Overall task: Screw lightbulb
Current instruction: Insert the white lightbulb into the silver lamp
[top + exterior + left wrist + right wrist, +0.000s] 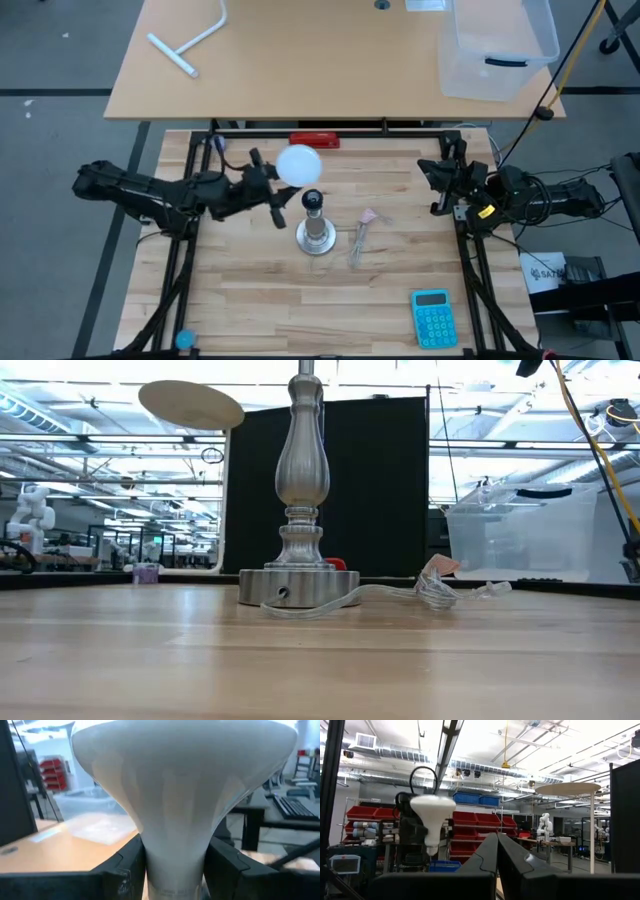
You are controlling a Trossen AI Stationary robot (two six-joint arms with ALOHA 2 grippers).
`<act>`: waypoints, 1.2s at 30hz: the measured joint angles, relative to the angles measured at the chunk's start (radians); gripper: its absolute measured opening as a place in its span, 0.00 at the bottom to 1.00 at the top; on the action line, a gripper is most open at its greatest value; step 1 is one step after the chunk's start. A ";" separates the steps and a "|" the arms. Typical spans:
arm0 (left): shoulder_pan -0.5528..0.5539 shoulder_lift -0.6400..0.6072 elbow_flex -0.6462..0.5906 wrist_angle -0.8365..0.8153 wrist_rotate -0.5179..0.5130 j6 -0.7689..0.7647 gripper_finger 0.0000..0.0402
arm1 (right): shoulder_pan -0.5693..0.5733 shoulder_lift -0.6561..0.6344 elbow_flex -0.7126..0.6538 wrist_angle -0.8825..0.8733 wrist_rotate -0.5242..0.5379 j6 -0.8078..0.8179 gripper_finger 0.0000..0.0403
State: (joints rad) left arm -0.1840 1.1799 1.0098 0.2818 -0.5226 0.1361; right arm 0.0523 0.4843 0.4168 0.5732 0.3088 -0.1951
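The white lightbulb [298, 165] is up in the air, with my left gripper [280, 183] shut on it, a little to the far side of the lamp stand's black top [312, 200]. The stand [300, 490] rests upright on its round silver foot [298, 588] at the table's middle. From the right wrist view the lightbulb [432, 815] stands with its domed head up and its screw base [431, 851] down. My right gripper [436, 185] waits shut at the table's right side, raised, with nothing in it. My left gripper pinches the lightbulb's narrow neck [175, 865] just under the flaring head, one finger [131, 867] on each side. The fingers come in about level from the table's left. The lightbulb is upright, head up, lifted clear of table and stand.
A clear cord [358, 245] runs from the stand's foot to a small clear-pink plastic piece [370, 216]. A blue calculator [433, 318] lies near right, a red object [315, 140] at the far edge. On the desk beyond are a clear bin [498, 45] and a white pipe [190, 45].
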 joint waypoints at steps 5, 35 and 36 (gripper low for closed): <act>-0.030 0.050 0.049 0.042 0.003 0.090 0.38 | 0.000 0.000 0.000 0.000 0.000 0.000 0.00; -0.069 0.143 0.074 0.144 0.009 0.113 0.38 | 0.000 0.001 0.000 -0.001 0.000 0.019 0.00; -0.069 0.143 0.073 0.135 0.005 0.112 0.38 | 0.000 0.001 0.000 -0.001 0.000 0.019 0.00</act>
State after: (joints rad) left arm -0.2531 1.3228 1.0832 0.4164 -0.5181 0.2486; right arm 0.0522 0.4854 0.4168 0.5726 0.3088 -0.1764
